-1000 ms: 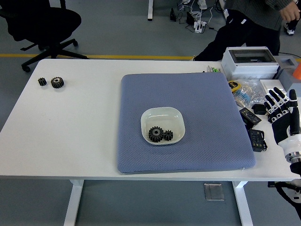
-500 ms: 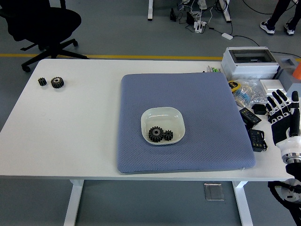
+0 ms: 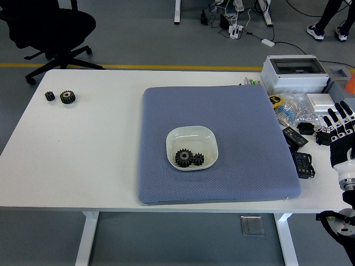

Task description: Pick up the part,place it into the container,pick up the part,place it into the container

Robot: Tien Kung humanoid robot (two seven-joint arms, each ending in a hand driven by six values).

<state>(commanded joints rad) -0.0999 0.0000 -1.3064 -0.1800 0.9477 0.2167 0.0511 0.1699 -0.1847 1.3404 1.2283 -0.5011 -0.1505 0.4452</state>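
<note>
Head view: two black gears [image 3: 188,158] lie in white bowl [image 3: 192,148] on blue mat [image 3: 222,122], two more gears [image 3: 62,97] at table [image 3: 83,155] far left, right robot hand [image 3: 340,130] fingers spread, empty, at right edge

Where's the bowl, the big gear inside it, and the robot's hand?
Bowl [image 3: 191,133]: head view, bare inner floor near its far rim.
Big gear [image 3: 183,158]: head view, its centre hub.
Right hand [image 3: 340,133]: head view, palm of the hand, fingers spread.
</note>
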